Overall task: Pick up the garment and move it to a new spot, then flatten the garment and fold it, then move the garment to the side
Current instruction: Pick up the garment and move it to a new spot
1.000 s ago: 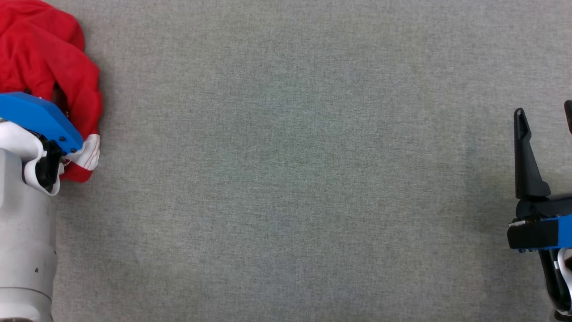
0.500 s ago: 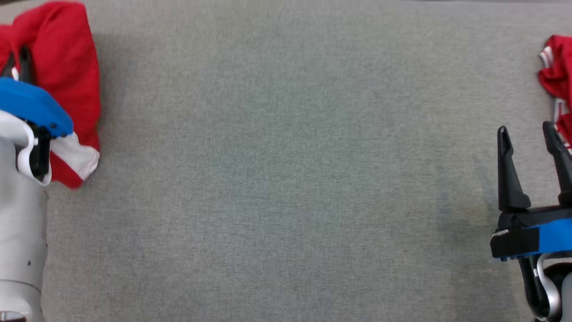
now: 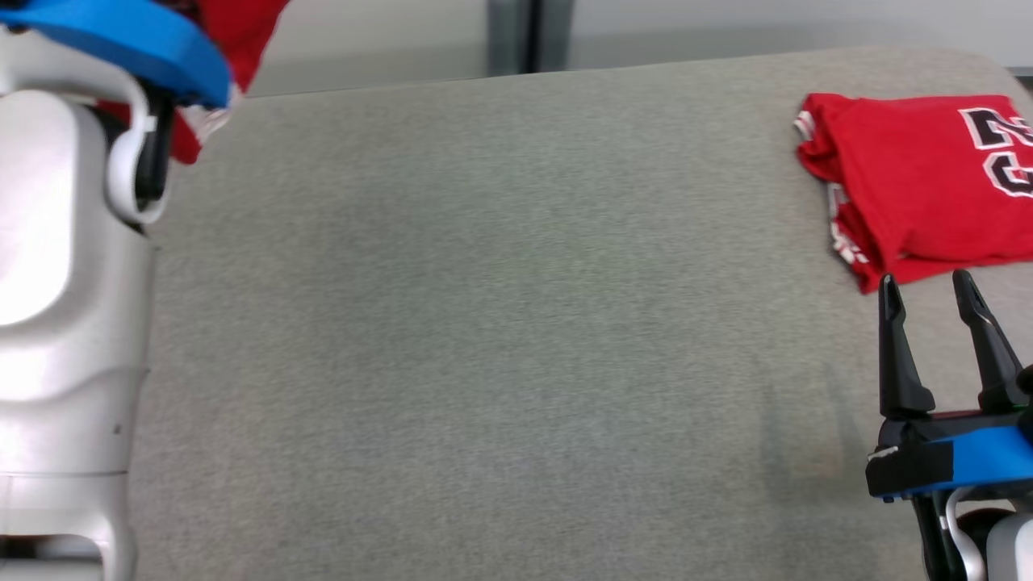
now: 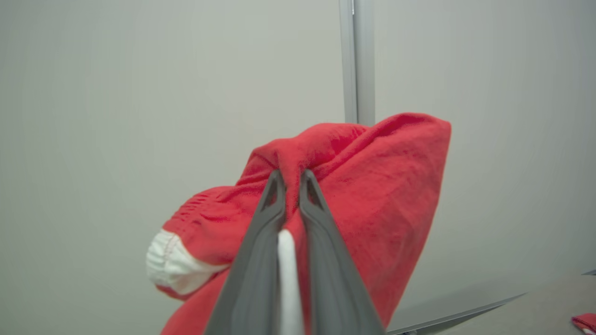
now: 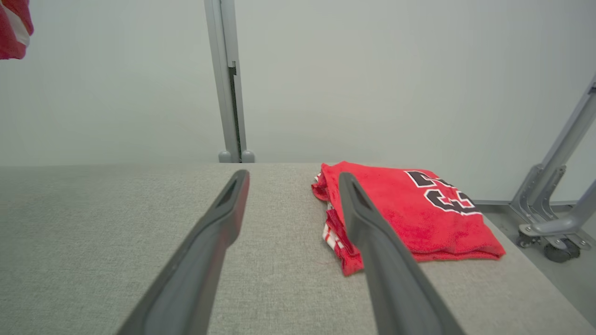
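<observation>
The garment [image 4: 382, 186] is a crumpled red cloth with a white ribbed cuff. It hangs in the air in front of the pale wall, pinched between the fingers of my left gripper [image 4: 291, 179], which is shut on a fold of it. In the head view a red corner of the garment [image 3: 250, 32] shows at the top left, behind my left arm's blue wrist band [image 3: 137, 36], above the table's far left edge. My right gripper [image 3: 928, 290] stands open and empty over the table at the lower right, also seen as the right gripper [image 5: 293, 179] in its own wrist view.
A second red garment [image 3: 912, 186] with black and white lettering lies folded at the far right of the grey cloth-covered table [image 3: 516, 282], just beyond my right fingertips. A grey post [image 3: 512, 32] stands behind the table. A wheeled metal frame [image 5: 554, 223] stands off the table's right end.
My left gripper has shut on the red garment and lifted it off the table. The head camera has tilted up, bringing the table's far edge and the folded garment into view.
</observation>
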You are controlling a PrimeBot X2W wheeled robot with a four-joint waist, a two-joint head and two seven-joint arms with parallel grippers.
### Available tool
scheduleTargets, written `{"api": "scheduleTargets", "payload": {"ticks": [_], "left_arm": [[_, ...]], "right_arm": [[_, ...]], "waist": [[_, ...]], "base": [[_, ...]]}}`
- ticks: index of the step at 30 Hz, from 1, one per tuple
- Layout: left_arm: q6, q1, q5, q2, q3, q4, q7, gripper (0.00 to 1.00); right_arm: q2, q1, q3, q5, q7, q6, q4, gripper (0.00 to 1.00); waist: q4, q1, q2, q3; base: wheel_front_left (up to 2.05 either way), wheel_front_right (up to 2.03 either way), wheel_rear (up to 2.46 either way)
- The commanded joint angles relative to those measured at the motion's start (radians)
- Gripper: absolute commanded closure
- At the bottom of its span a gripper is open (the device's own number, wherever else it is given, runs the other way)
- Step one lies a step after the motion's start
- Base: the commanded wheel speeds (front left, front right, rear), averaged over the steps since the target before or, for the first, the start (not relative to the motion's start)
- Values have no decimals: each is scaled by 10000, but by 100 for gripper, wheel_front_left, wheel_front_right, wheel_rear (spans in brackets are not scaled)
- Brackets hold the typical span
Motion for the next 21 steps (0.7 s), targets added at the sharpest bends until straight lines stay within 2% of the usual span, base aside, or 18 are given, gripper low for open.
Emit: {"api": "scheduleTargets", "payload": {"ticks": [1, 6, 11, 16, 21], "left_arm": [[-19, 17, 16, -75, -159, -347, 113, 100], [1, 440, -159, -570, -724, -1868, 705, 100], [84, 1165, -241, -1038, -1235, -2705, 1097, 100], [94, 2225, -275, -1453, -1873, -2618, 1120, 100], [135, 3505, -367, -1760, -2458, -1975, 889, 100]], "right_arm": [[33, 123, -2, 27, -68, 6, 69, 0], [55, 144, -22, 228, -278, 6, 334, 0], [54, 227, 12, 461, -464, 6, 543, 0], [56, 239, -4, 546, -610, 6, 711, 0], [54, 198, 38, 600, -677, 6, 859, 0]], "waist": [[-333, 1, 0, -208], [-869, 1, 0, -241], [-1223, 1, 0, -212], [-1330, 1, 0, -179], [-1357, 1, 0, -176]], "base": [[0, 0, 0], [0, 0, 0], [0, 0, 0], [0, 0, 0], [0, 0, 0]]}}
